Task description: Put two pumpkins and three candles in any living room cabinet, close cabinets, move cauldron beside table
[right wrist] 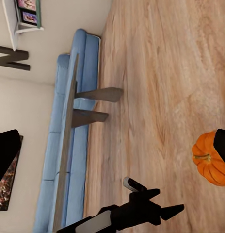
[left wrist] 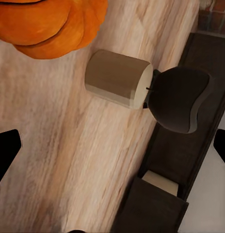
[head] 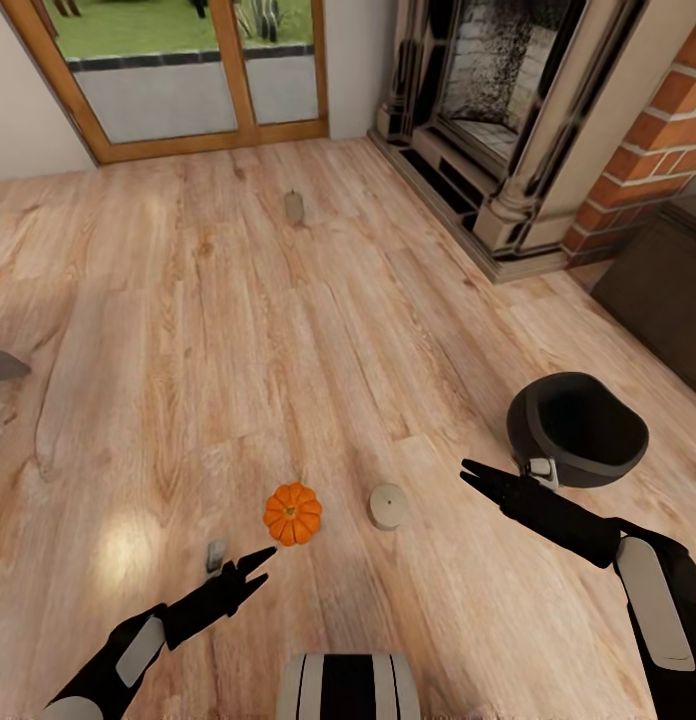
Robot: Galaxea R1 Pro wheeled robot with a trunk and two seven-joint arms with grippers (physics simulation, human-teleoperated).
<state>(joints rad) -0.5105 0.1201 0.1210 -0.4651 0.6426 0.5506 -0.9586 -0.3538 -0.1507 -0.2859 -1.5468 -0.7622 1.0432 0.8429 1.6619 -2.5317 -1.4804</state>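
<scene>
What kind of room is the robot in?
Most likely a living room: there is a stone fireplace with a brick side, a long blue sofa along the wall, and a light wooden plank floor.

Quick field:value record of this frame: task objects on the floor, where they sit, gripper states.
pumpkin: one on the wood floor, just ahead of the left gripper
near candle: upright, beside the pumpkin, apart from it
far candle: on the floor toward the glass door
cauldron: on the floor, upright, close by the right gripper
cabinet: dark unit beside the brick fireplace
left gripper: open, empty
right gripper: open, empty
</scene>
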